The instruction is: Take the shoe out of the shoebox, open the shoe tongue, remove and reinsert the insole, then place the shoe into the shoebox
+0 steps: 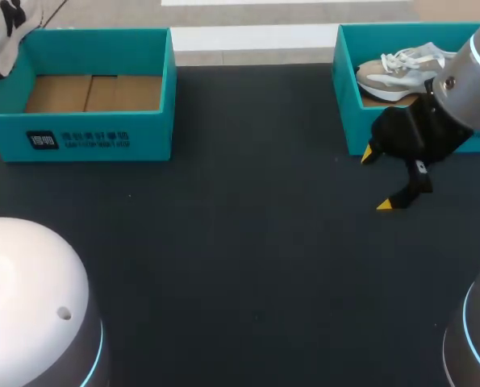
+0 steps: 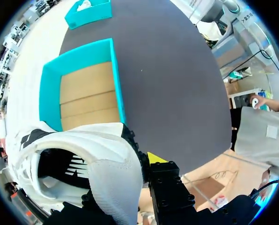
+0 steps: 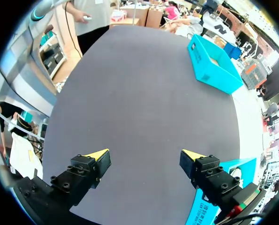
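the lifting-out step is judged done, since the white knit shoe with black markings [image 2: 109, 176] is out of its box; opening the tongue is judged to come next. a second grasp on the tongue would be called for, yet the right gripper [image 1: 377, 180] hangs released over the dark tabletop [image 1: 240, 258], well to the right of the empty teal cardboard shoebox [image 1: 86, 121]. only bare brown card is seen inside that shoebox. by its far left corner the shoe is held raised, clenched in the left gripper [image 2: 127, 161], though only one yellow tip is shown. well to the right of the empty shoebox, a second teal shoebox [image 1: 348, 121] is seen with a beige and white sneaker [image 1: 401, 68] lying in it.
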